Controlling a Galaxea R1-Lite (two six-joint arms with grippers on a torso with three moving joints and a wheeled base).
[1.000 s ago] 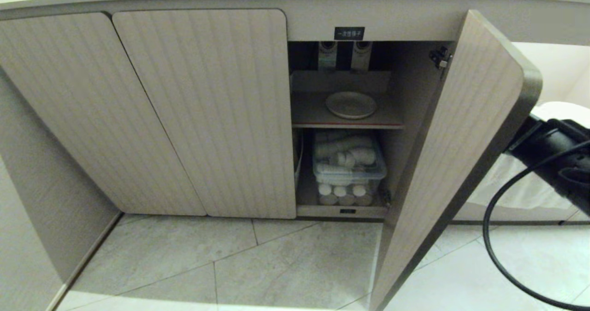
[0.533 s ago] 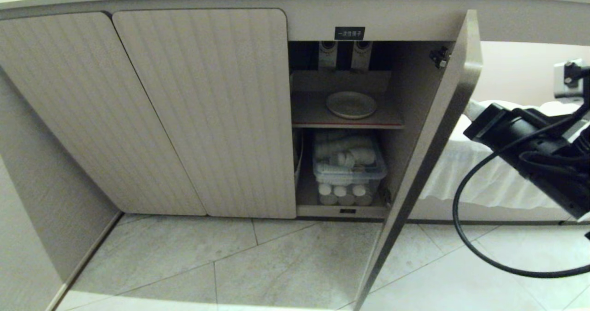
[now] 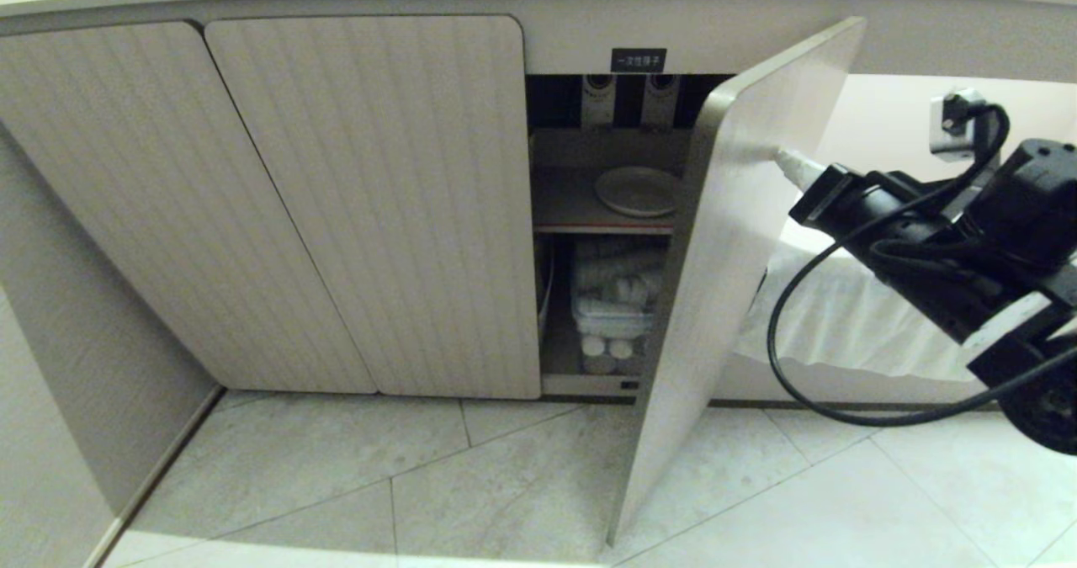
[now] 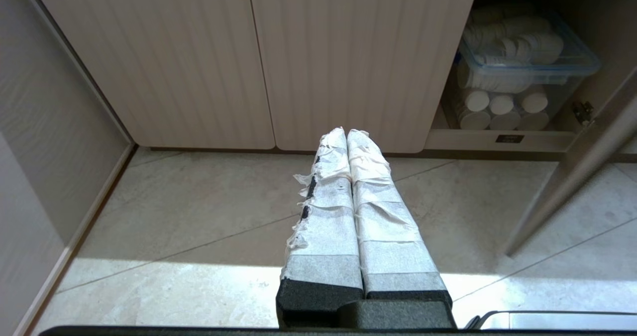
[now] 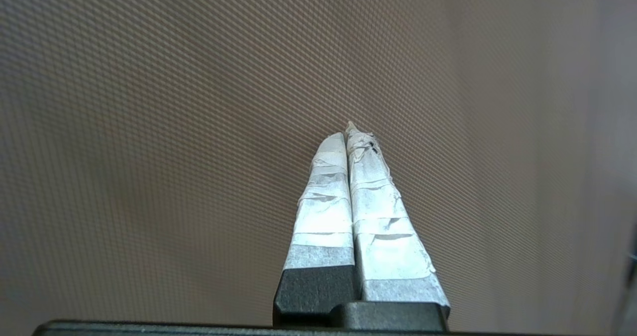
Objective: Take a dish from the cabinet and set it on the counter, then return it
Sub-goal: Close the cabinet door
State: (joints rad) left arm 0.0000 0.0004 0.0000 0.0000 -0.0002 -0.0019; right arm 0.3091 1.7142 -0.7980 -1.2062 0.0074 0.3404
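Cream-white dish (image 3: pixel 637 191) lay on the cabinet (image 3: pixel 370 206) shelf behind the half-shut door (image 3: pixel 724 265), against whose outer face the right gripper (image 3: pixel 784 161) pressed, fingers together.

Right of centre: right end effector (image 3: pixel 782 161), fingers pressed together, tip against half-open cabinet door (image 3: pixel 724 273). Centre, behind door edge: dish (image 3: pixel 635 191) flat on red-edged shelf (image 3: pixel 580 214).

The right arm reaches in from the right edge, its right gripper (image 3: pixel 784 161) closed, taped tips together. The left gripper (image 4: pixel 347 136) is closed too.
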